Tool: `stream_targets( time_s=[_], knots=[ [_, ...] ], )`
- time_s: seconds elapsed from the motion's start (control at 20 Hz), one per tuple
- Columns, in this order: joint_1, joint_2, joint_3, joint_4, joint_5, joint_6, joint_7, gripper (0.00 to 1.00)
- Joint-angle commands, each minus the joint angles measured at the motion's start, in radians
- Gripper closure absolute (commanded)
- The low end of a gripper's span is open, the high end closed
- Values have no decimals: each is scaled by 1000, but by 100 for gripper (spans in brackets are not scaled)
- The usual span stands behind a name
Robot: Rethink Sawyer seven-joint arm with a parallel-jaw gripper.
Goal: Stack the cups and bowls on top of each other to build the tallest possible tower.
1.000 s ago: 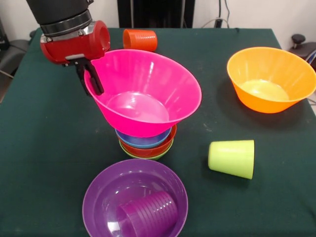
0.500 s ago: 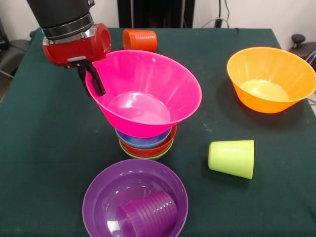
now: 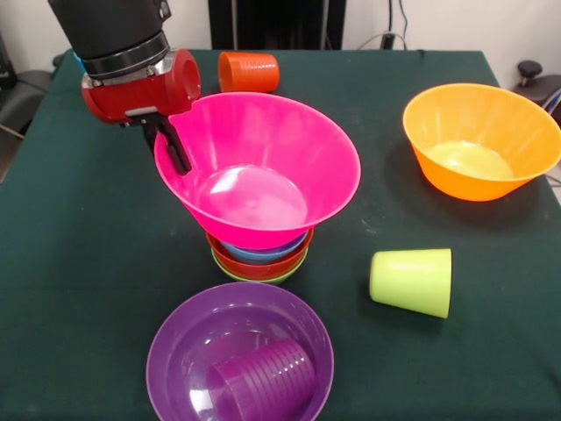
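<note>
My gripper (image 3: 172, 145) is shut on the left rim of the large pink bowl (image 3: 280, 140); one dark finger (image 3: 178, 156) shows outside the rim. The pink bowl tilts toward the camera and its base rests in the tower (image 3: 260, 259) of nested small bowls: blue on top, orange under it, green lowest. An orange cup (image 3: 249, 70) lies on its side behind the pink bowl. On the right, a lime green cup (image 3: 412, 281) also lies on its side. At the front stands a wide purple bowl (image 3: 175, 351) with a purple cup (image 3: 261, 381) lying in it.
A big orange-yellow bowl (image 3: 480, 140) stands upright at the right side of the dark green table (image 3: 88, 263). The red and black arm (image 3: 131, 61) comes down at the upper left, close to the pink bowl's rim.
The gripper has shifted slightly right with the pink bowl. The bowl has come lower onto the small bowls and now hides more of the blue one.
</note>
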Motion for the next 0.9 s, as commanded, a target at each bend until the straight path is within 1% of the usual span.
stream_targets(
  time_s=[0.05, 0.9],
  knots=[
    [7, 67, -43, 26, -60, -64, -34, 100],
    [13, 55, -45, 31, -55, -67, -20, 100]
  ],
)
